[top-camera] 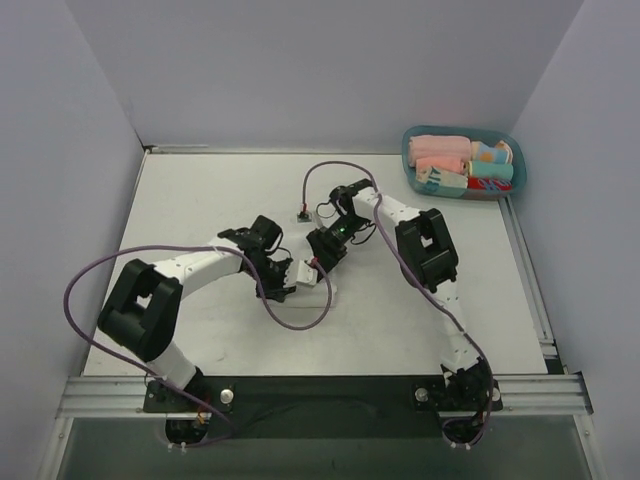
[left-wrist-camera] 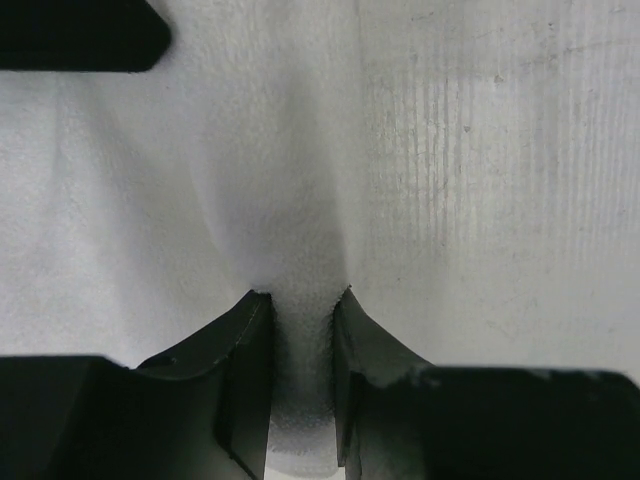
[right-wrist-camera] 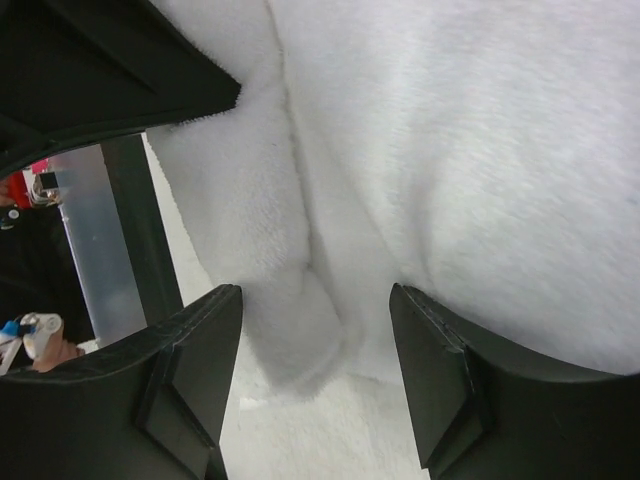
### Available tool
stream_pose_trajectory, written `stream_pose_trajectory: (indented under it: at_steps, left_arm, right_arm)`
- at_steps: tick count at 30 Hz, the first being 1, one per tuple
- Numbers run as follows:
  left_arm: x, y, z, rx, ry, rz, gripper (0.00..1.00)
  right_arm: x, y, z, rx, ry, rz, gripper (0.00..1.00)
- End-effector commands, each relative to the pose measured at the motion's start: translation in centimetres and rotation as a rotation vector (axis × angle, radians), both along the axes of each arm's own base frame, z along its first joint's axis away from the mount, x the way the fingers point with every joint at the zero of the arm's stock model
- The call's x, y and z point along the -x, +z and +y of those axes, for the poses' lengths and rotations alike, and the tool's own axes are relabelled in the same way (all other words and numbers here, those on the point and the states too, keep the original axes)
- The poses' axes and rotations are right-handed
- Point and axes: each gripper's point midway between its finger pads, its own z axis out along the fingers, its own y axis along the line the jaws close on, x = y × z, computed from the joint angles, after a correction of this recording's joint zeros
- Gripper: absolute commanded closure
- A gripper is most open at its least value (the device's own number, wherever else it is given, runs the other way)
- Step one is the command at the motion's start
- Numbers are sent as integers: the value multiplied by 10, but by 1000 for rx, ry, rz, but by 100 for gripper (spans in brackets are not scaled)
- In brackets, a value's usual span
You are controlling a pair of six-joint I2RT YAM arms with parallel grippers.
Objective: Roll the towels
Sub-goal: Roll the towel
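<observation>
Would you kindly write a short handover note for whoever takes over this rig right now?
Left gripper: shut on a pinched fold of the towel.
Right gripper: open, astride another fold, not clamping.
Towel: bunched mid-table between both arms.
Basket, far right: coloured cloths inside.
Done: no finished roll visible.
Left: roll the towel up.

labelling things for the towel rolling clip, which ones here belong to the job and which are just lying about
In the job:
white towel, bunched between the arms
left hand, shut on a fold of it
right hand, open, astride another fold

Lying about:
teal basket, far right corner
rolled coloured cloths inside it
</observation>
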Motion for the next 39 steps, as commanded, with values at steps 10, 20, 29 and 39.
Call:
stream_pose_trajectory:
  at_steps: [10, 20, 29, 39]
  left_arm:
    - [32, -29, 22, -276, 193, 605, 90]
    - [5, -45, 25, -356, 314, 882, 83]
    - [-9, -58, 30, -392, 373, 1001, 81]
    - [-12, -62, 31, -389, 380, 1025, 70]
  right_arm:
    - [-47, 96, -95, -5, -234, -242, 37]
    - [18, 129, -110, -3, -123, -437, 38]
    - [25, 95, -42, 90, 100, -735, 37]
    - [16, 38, 19, 130, 359, -1023, 38]
